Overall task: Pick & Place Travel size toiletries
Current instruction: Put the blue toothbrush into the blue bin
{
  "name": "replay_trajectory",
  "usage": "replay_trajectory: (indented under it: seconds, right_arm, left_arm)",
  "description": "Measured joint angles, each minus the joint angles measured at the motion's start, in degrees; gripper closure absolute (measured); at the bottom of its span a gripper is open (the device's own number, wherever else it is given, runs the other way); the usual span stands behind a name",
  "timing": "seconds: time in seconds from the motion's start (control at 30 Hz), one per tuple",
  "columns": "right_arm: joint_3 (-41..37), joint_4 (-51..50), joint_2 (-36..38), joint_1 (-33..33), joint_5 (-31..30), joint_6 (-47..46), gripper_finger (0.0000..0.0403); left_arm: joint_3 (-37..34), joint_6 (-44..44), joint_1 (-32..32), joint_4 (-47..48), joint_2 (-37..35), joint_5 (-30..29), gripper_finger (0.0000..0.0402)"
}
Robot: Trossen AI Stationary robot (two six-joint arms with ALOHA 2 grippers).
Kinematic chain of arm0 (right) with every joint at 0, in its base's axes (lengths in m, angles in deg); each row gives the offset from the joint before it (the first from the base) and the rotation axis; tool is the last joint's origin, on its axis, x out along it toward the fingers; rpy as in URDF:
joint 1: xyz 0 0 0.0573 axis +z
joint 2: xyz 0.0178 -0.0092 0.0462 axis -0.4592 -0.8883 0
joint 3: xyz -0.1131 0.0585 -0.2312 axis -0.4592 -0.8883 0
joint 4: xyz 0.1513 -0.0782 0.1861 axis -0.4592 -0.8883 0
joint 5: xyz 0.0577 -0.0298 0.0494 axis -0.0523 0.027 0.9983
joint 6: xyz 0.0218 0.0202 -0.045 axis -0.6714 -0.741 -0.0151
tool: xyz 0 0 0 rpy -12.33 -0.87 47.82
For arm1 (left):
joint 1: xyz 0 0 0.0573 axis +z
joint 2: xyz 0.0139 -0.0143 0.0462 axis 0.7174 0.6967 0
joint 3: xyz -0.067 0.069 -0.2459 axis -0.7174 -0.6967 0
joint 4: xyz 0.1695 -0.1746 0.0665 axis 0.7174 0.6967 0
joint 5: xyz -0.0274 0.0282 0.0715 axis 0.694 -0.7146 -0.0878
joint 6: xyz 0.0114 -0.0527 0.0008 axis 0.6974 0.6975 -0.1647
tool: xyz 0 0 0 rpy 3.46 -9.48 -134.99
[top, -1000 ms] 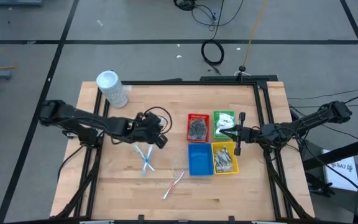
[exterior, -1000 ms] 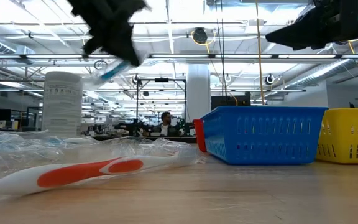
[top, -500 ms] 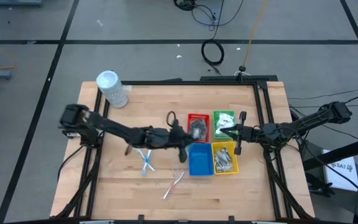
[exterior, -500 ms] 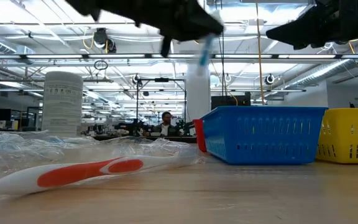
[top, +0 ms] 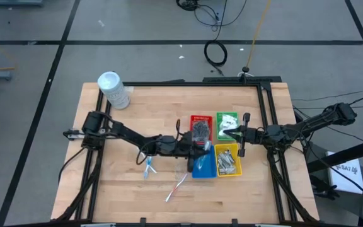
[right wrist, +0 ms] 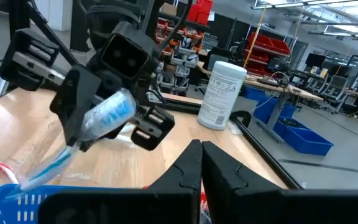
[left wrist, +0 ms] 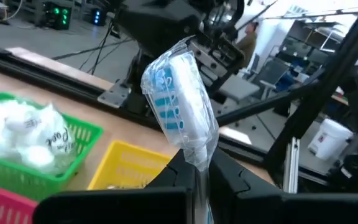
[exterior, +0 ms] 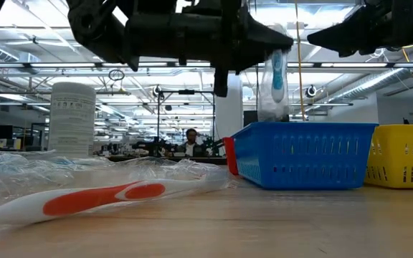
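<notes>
My left gripper has its fingers pinched on the handle of a slim clear-wrapped blue-and-white toothbrush, and in the high view it hangs over the blue square plastic tray, at about five o'clock from the table's centre. The relation that matters is the stick's long axis: in the low view the toothbrush stands nearly upright, brush head close to my jaws and handle running down toward six o'clock, above the tray's near wall. The tray opens straight below the stick, so I judge the coming move to be a lowering and a release, with the handle tipped so that it lies down inside. My right gripper, fingers pressed together on nothing, waits at three o'clock over the green and yellow trays; my left is the nearer arm. An orange-and-white wrapped toothbrush lies on the wooden table, well apart, toward seven o'clock.
</notes>
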Motion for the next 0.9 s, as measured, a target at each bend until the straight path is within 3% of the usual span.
replay_trajectory:
  seconds: [0.17, 0.63, 0.77, 0.9]
  right_arm:
    - [0.0, -0.02, 0.0, 0.0, 0.0, 0.0, 0.0403]
    - [0.0, -0.04, 0.0, 0.0, 0.02, -0.02, 0.0403]
    - [0.0, -0.05, 0.0, 0.0, 0.02, -0.02, 0.0403]
    - [0.0, -0.05, 0.0, 0.0, 0.02, -0.02, 0.0403]
  left_arm:
    - [0.0, 0.48, -0.17, 1.84, 0.2, -1.88, 0.0397]
    - [0.02, 1.1, -0.15, 9.96, 0.2, -3.47, 0.037]
    - [0.02, -0.18, -0.15, 10.04, 0.19, -3.64, 0.0339]
    - [0.02, -0.03, -0.15, 10.27, 0.19, -4.84, 0.0283]
